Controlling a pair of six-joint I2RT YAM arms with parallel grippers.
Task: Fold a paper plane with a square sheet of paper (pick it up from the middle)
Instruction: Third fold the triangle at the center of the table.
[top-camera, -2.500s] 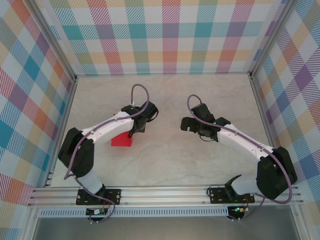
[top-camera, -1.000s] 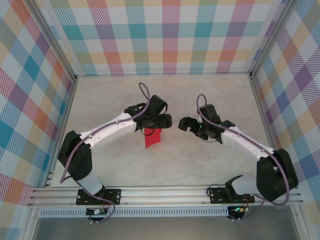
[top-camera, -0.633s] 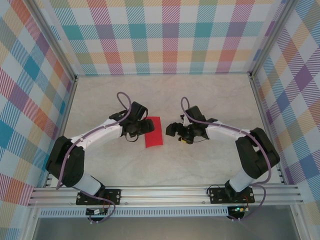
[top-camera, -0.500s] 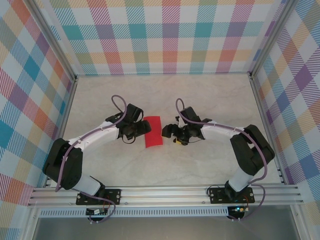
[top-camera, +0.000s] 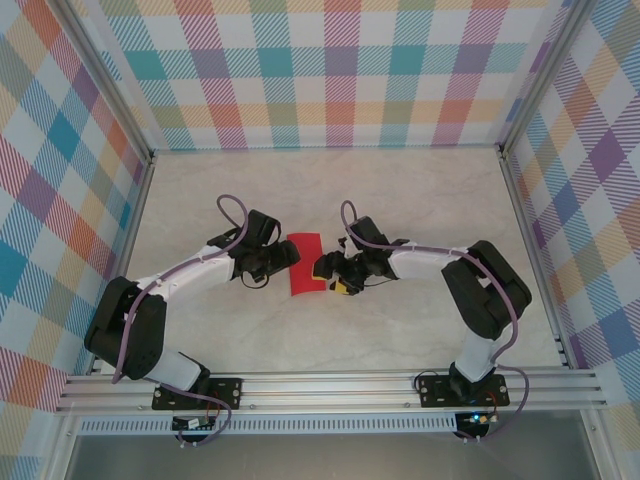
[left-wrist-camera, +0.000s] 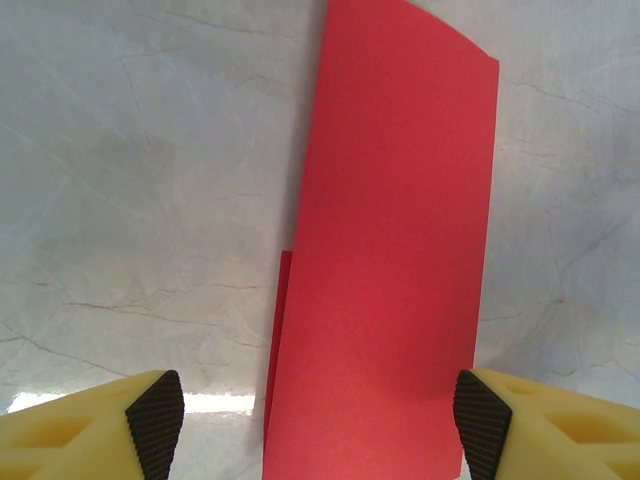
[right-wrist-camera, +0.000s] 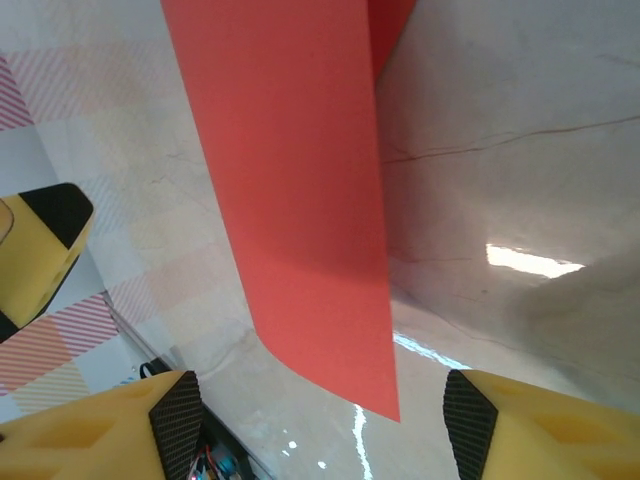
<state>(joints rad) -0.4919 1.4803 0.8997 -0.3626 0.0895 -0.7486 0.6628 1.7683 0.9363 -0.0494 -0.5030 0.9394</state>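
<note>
Bench (top-camera: 400, 320): folded red paper (top-camera: 305, 265) lay mid-bench, between my two hands. Left hand (left-wrist-camera: 318, 415) stood wide, straddling one end. Right hand (right-wrist-camera: 322, 415) stood wide astride the other, gripping nothing. Judgement: close squarely at the paper's middle, gently, to avoid crumpling.

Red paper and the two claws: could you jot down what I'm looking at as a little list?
paper: red, folded into a long strip, no point or wings yet
where: on the table, between the two arms
left gripper: open, paper's end between its fingers
right gripper: open, paper's edge between its fingers
</note>
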